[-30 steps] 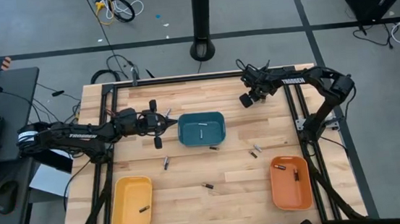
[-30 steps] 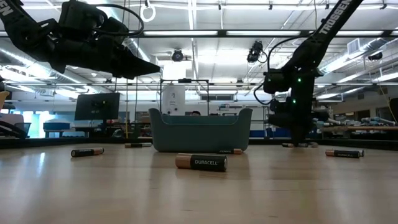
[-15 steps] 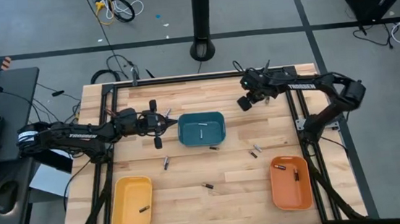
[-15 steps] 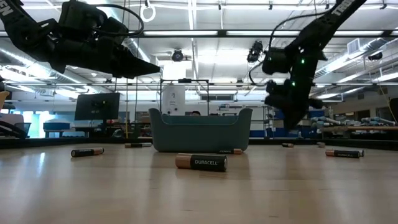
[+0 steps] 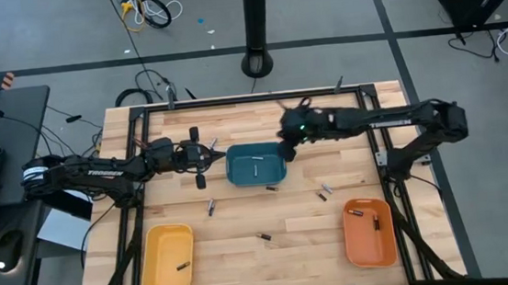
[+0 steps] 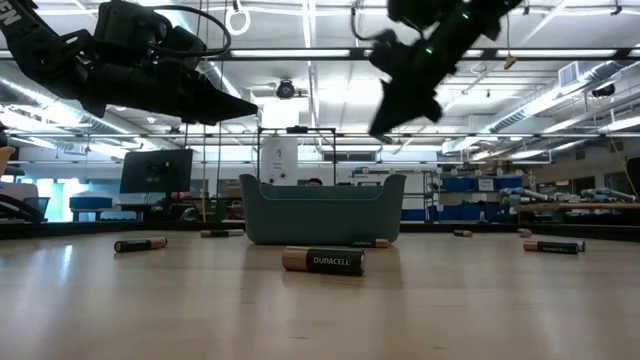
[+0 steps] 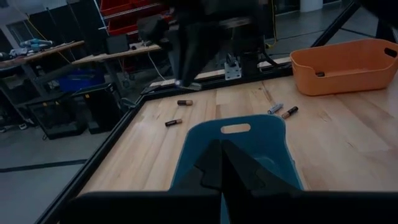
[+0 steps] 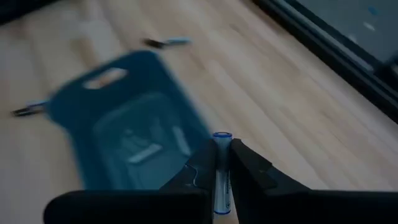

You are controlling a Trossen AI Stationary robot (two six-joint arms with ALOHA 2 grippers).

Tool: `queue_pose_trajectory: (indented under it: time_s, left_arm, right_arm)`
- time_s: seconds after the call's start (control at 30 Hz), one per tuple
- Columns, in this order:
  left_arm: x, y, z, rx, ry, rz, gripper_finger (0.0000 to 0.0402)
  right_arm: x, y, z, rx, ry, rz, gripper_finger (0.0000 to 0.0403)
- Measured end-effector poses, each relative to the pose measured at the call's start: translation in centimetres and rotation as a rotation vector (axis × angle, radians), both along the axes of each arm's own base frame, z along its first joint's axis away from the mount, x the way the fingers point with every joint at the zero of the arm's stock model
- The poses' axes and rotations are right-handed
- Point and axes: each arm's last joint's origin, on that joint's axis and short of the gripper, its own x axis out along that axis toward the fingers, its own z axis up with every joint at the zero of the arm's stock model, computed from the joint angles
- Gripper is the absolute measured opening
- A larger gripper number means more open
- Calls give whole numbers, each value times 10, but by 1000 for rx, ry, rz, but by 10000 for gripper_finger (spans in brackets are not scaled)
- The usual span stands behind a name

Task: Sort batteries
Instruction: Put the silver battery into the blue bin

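right gripper clamped on a battery, long axis along the fingers; blue tray probably just ahead, left-below. left gripper closed, empty.

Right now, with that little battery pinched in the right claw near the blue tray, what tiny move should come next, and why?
Probably carry on sideways until it is squarely over the blue tray, then let go. The right claw is shut on a battery and hangs by the tray's edge, not yet over its middle; two batteries already lie inside.
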Motion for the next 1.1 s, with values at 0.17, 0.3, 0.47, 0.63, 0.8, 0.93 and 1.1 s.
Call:
queue_pose_trajectory:
  time_s: [0.17,0.3,0.47,0.63,0.8,0.93,1.1]
  left_arm:
    - [0,0,0,5,1,0,6]
    - [0,0,0,10,1,-1,6]
    - [0,0,0,11,4,-1,6]
    - [0,0,-1,9,10,-1,6]
    - [0,0,-1,10,9,-1,6]
    - [0,0,-1,17,11,-2,6]
    - [0,0,-1,18,11,-2,6]
  right_arm:
    - [47,18,-3,-31,26,121,40]
    - [76,25,-17,-3,64,210,40]
    - [92,20,-40,19,128,213,40]
    - [97,12,-67,58,197,200,40]
    - [99,2,-87,77,257,178,40]
    - [97,-4,-94,87,281,163,44]
    - [96,-9,-95,91,283,151,58]
